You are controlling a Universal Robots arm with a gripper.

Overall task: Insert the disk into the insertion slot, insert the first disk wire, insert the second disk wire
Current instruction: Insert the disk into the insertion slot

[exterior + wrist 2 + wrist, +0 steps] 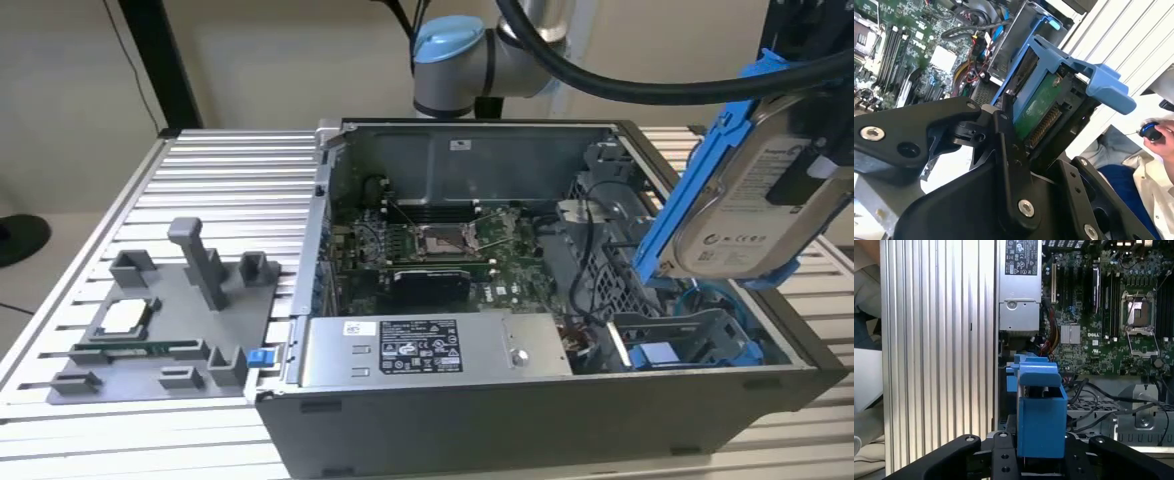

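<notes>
Blue-framed silver metal hard drive (747, 215) clamped between black fingers (1006, 145).
Tilted over the grey PC case (534, 420) at the exterior view's right, white label (767, 170) showing; the second wrist view reveals its green circuit board (1036, 107).

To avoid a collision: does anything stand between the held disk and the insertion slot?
The pincer holds the disk in the air above the insertion slot. Nothing solid shows between them in the exterior view. Black cables lie beside the bay; whether they cross the path I cannot tell.
</notes>
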